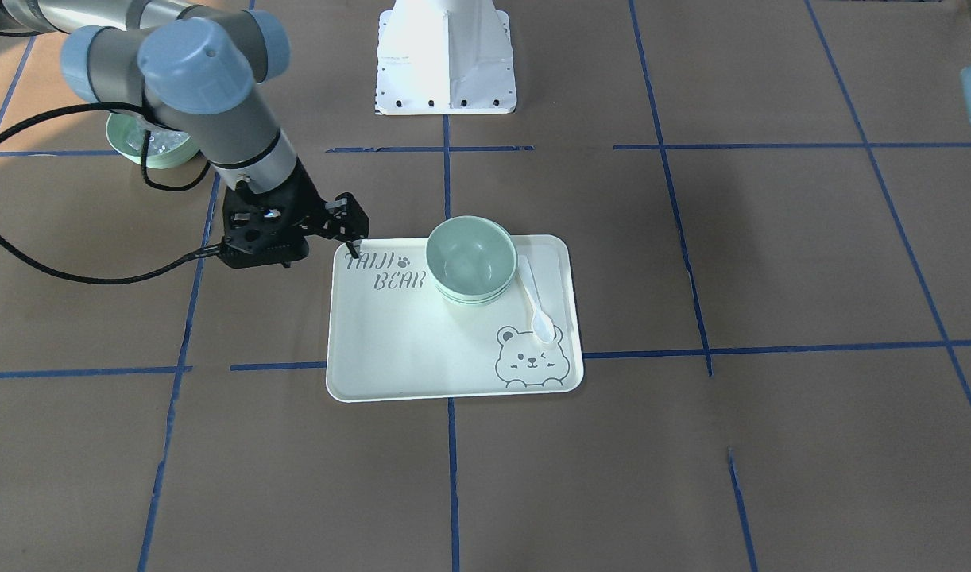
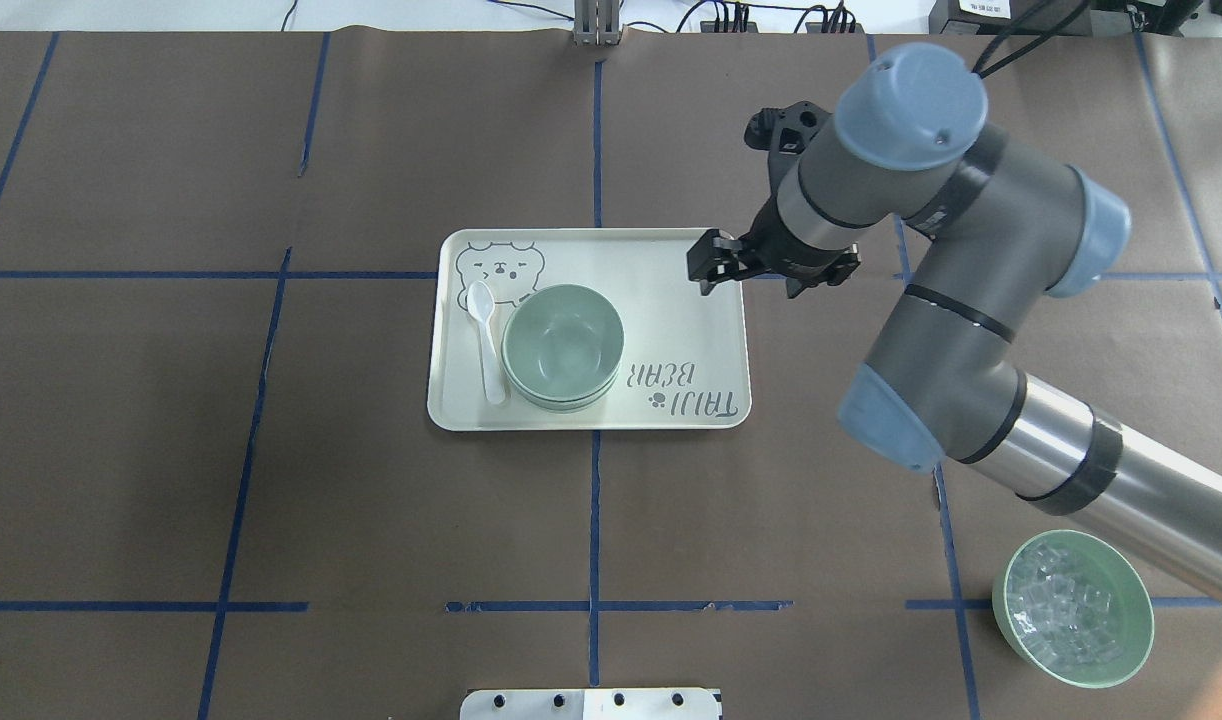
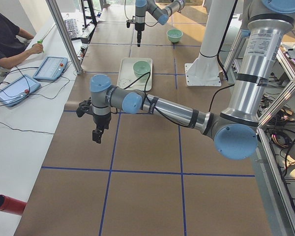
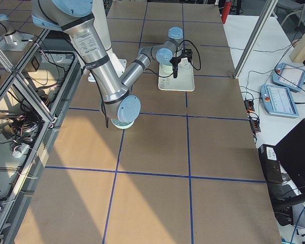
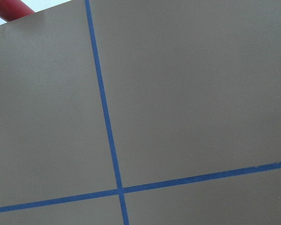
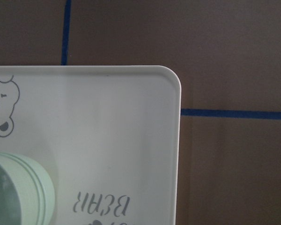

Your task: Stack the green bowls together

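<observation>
As the stacked pale-green round plastic bowls (image 1: 470, 258) look light, stiff and slick, I'd pinch a rim; the right claw (image 1: 352, 230) gapes wide.

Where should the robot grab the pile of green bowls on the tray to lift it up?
Pinch the top rim of the green bowls from straight above, one finger inside, one outside: they sit upright and open. Probably choose the side away from the white spoon, which lies close beside them on the tray.
</observation>
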